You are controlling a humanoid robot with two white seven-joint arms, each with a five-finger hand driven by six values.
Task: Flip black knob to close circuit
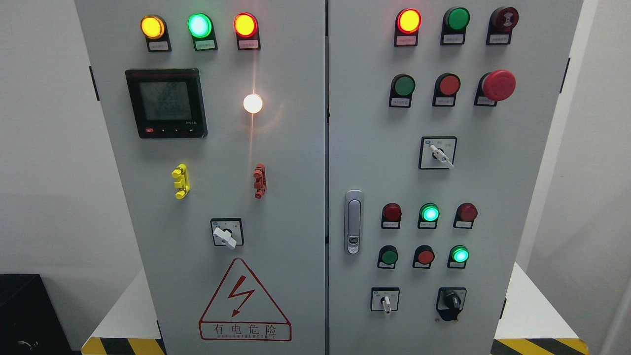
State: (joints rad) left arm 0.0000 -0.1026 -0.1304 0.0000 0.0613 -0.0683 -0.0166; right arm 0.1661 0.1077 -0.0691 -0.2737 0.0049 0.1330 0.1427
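A: So, left door [207,197]: lamps and meter [166,102]. No hands in view, finger state unknown.
B: Black knob [450,301] sits lower right, right door. Pinch its grip squarely, twist, avoid the white switch [386,301].

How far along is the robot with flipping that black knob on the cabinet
Nothing looks done yet. The black knob sits at the lower right of the right-hand door with no hand on or near it, and neither robot arm shows in the head view. Nothing is in hand. Still left: bring a hand up to the knob, grip it and turn it. Whether the circuit is closed cannot be told from the lit lamps.
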